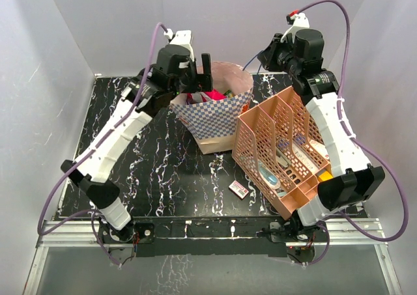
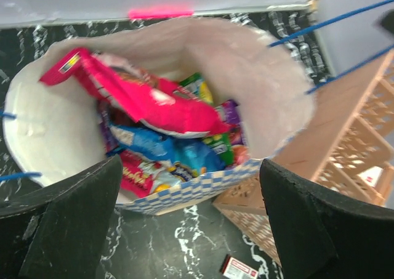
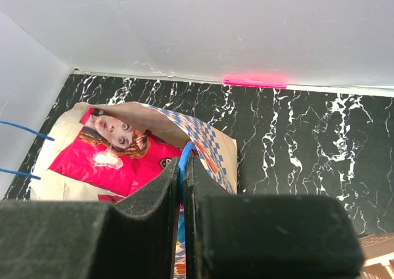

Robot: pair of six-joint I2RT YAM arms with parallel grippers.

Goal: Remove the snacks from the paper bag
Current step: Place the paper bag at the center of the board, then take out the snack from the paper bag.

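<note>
left end effector (image 2: 191, 167) gapes wide over the bag (image 2: 277, 88) mouth, snacks (image 2: 178, 116) heaped inside. right end effector (image 3: 183, 165) is clamped on a blue handle (image 3: 185, 151). rack (image 1: 280, 145) crowds the bag's right edge; desk (image 1: 163, 171) lies open to its left.

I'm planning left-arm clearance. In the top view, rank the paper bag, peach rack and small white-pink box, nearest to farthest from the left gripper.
1. paper bag, directly below the left gripper.
2. peach rack, to the bag's right.
3. small white-pink box, on the table in front of the bag.
</note>
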